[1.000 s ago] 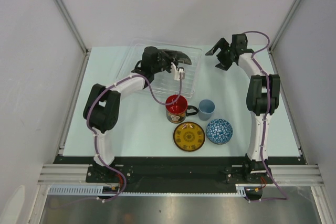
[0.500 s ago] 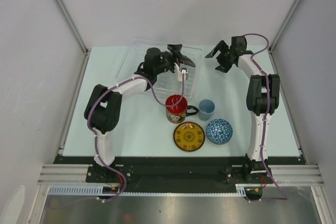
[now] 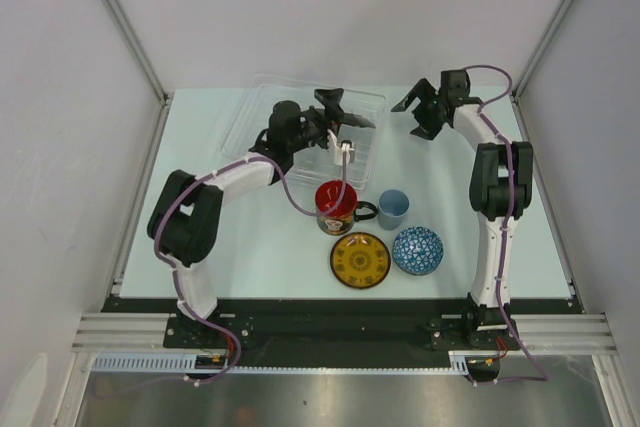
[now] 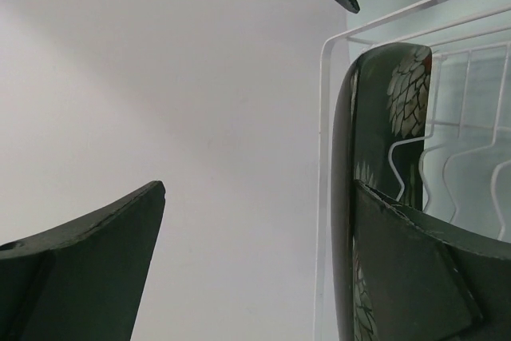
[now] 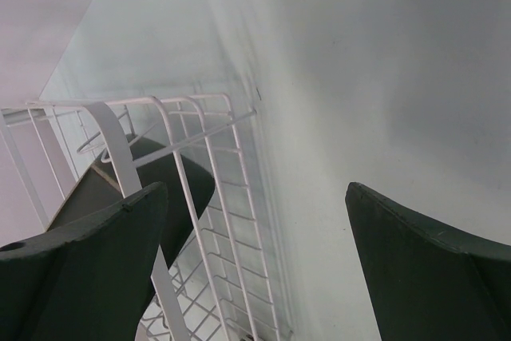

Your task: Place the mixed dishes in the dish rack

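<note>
While the plate (image 4: 375,133) stands on edge in the rack (image 3: 300,80) beside one finger, the left gripper (image 4: 259,197) gapes released, having clenched it a second ago.

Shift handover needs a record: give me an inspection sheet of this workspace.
Surface: pale table, no spills seen.
Job's things: plate on edge in the rack; mug, cup, saucer and bowl on the table, not yet loaded.
Clutter: nothing seen.
Grippers: left gripper open, beside the plate; right gripper open, by the rack's right end, holding nothing.
Cables: left cable loops by the mug; right cable follows its arm.
Surroundings: white walls on three sides; metal rail at the near edge.
</note>
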Controlling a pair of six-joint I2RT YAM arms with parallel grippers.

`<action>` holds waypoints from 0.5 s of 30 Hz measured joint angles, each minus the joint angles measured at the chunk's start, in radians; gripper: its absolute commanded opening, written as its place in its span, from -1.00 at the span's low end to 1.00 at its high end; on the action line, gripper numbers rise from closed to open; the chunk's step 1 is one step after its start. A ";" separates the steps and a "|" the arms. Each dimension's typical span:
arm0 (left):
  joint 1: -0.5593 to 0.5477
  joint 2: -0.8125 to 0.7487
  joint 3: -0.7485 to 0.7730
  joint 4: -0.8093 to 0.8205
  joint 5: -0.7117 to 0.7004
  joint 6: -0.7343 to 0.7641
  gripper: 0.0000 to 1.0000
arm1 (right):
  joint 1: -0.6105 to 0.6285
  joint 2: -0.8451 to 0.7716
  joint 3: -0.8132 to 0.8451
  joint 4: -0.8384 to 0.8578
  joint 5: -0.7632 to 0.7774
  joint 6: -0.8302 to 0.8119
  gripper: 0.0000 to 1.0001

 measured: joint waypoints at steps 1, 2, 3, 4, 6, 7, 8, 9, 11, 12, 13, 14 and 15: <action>0.000 -0.011 -0.006 -0.003 0.000 0.000 0.99 | 0.000 -0.001 0.000 -0.001 0.002 -0.002 0.99; 0.000 -0.031 -0.021 -0.006 -0.002 0.000 0.99 | -0.001 -0.002 0.000 -0.004 0.003 -0.003 1.00; 0.000 -0.053 -0.041 -0.011 -0.004 0.000 1.00 | -0.002 -0.003 0.000 -0.008 0.004 -0.007 1.00; 0.000 -0.078 -0.065 -0.016 -0.005 0.001 0.99 | -0.003 -0.005 0.000 -0.012 0.006 -0.010 0.99; 0.000 -0.130 -0.116 -0.026 -0.007 0.005 0.99 | -0.006 -0.009 0.000 -0.022 0.008 -0.015 0.99; 0.000 -0.149 -0.134 -0.032 -0.007 0.009 1.00 | -0.008 -0.012 0.000 -0.027 0.011 -0.018 0.99; 0.000 -0.174 -0.158 -0.037 -0.006 0.018 0.99 | -0.010 -0.016 0.000 -0.034 0.014 -0.019 1.00; 0.000 -0.192 -0.170 -0.038 -0.006 0.022 0.99 | -0.011 -0.020 0.000 -0.037 0.016 -0.021 0.99; -0.001 -0.233 -0.187 -0.040 -0.005 0.034 0.99 | -0.014 -0.031 0.000 -0.044 0.021 -0.025 1.00; -0.001 -0.252 -0.192 -0.040 -0.003 0.039 0.99 | -0.014 -0.035 0.000 -0.045 0.021 -0.025 0.99; -0.002 -0.267 -0.195 -0.039 0.000 0.045 0.99 | -0.015 -0.040 0.000 -0.046 0.021 -0.025 0.99; -0.002 -0.278 -0.198 -0.038 0.002 0.053 0.99 | -0.015 -0.044 0.000 -0.046 0.021 -0.025 0.99; -0.004 -0.283 -0.198 -0.035 0.002 0.056 0.99 | -0.015 -0.047 -0.001 -0.045 0.021 -0.025 0.99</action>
